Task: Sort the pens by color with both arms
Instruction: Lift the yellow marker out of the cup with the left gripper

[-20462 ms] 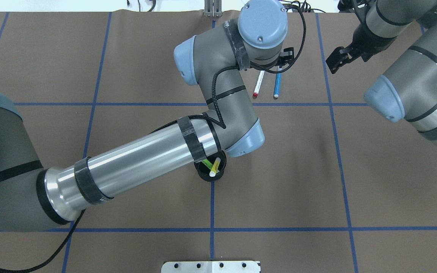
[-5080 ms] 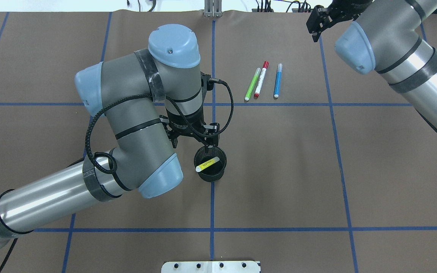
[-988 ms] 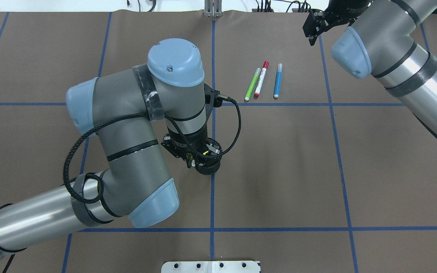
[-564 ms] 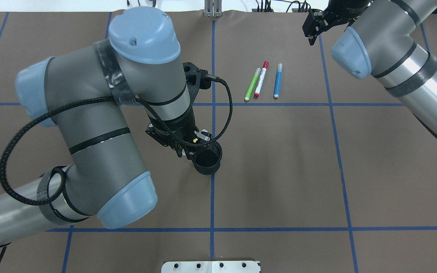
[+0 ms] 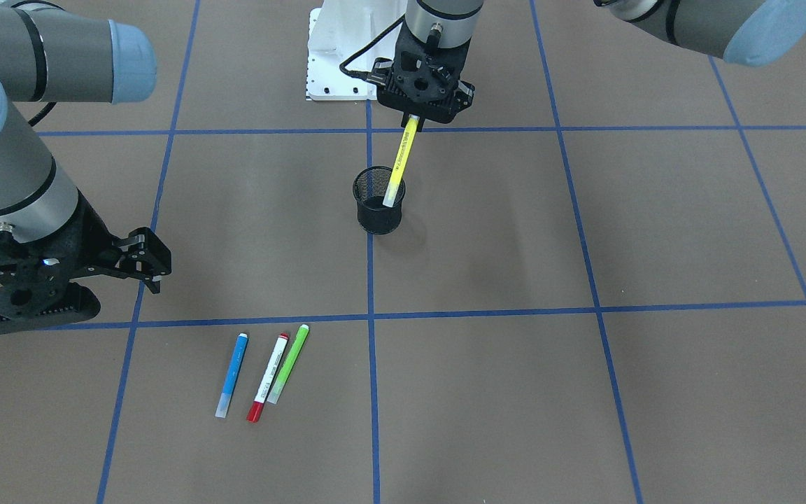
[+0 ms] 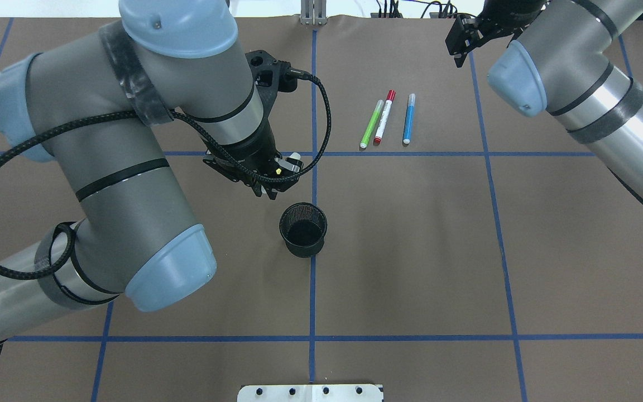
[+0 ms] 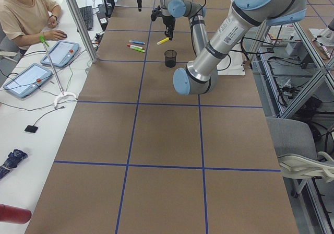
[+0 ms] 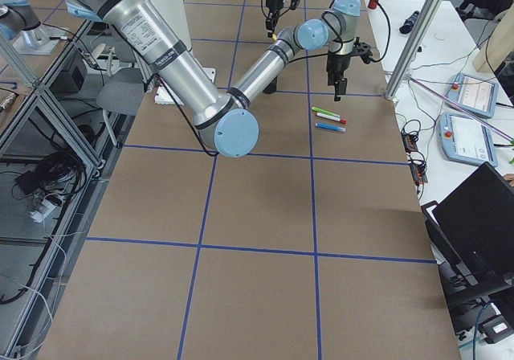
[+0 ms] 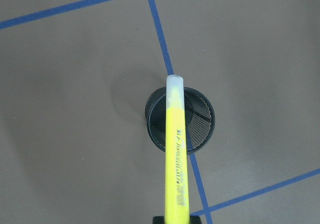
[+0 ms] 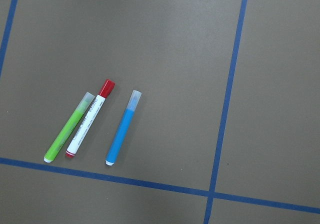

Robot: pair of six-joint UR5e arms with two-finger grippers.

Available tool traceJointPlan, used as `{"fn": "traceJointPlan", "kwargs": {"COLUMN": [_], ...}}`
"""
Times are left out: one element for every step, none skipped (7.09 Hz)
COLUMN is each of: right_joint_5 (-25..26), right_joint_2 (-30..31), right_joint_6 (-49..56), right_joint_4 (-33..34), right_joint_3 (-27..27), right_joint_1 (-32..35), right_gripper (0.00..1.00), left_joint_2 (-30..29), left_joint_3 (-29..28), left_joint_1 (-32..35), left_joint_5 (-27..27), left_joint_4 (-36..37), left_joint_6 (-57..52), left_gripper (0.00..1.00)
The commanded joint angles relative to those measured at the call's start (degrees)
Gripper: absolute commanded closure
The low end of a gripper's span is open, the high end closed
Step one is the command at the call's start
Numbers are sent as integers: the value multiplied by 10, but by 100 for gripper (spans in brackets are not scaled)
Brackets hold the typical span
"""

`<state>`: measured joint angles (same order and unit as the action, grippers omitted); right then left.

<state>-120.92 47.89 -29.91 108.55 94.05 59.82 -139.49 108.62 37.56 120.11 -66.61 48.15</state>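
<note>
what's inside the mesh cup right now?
Nothing shows inside the mesh cup: the overhead view sees down to its dark floor. The yellow pen is out, above the rim, clamped in the left claw. In the wrist view the pen covers a strip of the interior.

Lighting: bright, even, from overhead. Shadows: soft and faint beside the cup (image 5: 378, 206) on the brown table (image 5: 585, 231). Glare: mild sheen on the left arm (image 6: 9, 285). Focus: sharp throughout.
</note>
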Motion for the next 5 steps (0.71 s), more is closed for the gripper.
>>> {"fn": "traceJointPlan", "kwargs": {"right_joint_5": [0, 1, 1, 1, 1], "right_joint_2": [0, 0, 0, 0, 1], "right_joint_6": [0, 0, 0, -1, -1], "right_joint_4": [0, 0, 0, 0, -9], "right_joint_3": [0, 0, 0, 0, -3], "right_joint_1": [-1, -1, -1, -1, -1], "right_gripper": [0, 0, 0, 0, 0], "left_joint_2": [0, 0, -3, -8, -30], "left_joint_3": [-61, -121, -182, -250, -315], "left_joint_1": [3, 7, 13, 19, 20], "left_joint_5": [-40, -47, -48, -51, -92], "left_joint_4": [-94, -172, -256, -341, -404], "left_joint_6": [2, 2, 3, 13, 16], "left_gripper": [100, 100, 100, 100, 100]}}
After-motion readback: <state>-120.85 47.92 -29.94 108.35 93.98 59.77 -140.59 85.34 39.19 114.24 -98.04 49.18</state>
